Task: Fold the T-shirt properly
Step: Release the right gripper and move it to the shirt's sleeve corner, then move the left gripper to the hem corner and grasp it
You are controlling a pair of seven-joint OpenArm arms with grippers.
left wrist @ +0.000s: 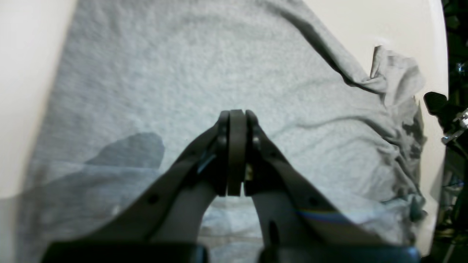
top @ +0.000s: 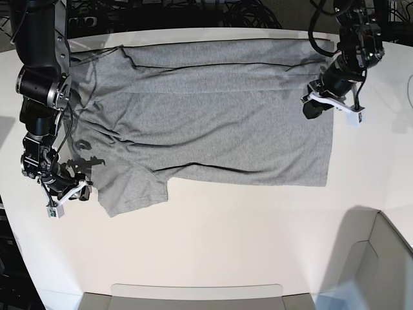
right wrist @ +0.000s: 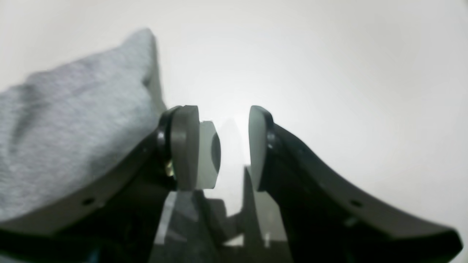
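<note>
Here: one T-shirt [top: 213, 110] spread on table [top: 226, 252]; two claws, left claw [left wrist: 237, 120] pressed together, right claw [right wrist: 223, 146] spread, empty.

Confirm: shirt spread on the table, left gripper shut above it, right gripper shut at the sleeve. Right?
Not quite. The right gripper is open, not shut: the right wrist view shows a clear gap between its jaws, nothing in it. The rest holds: shirt spread on the table, left gripper shut above it.
</note>
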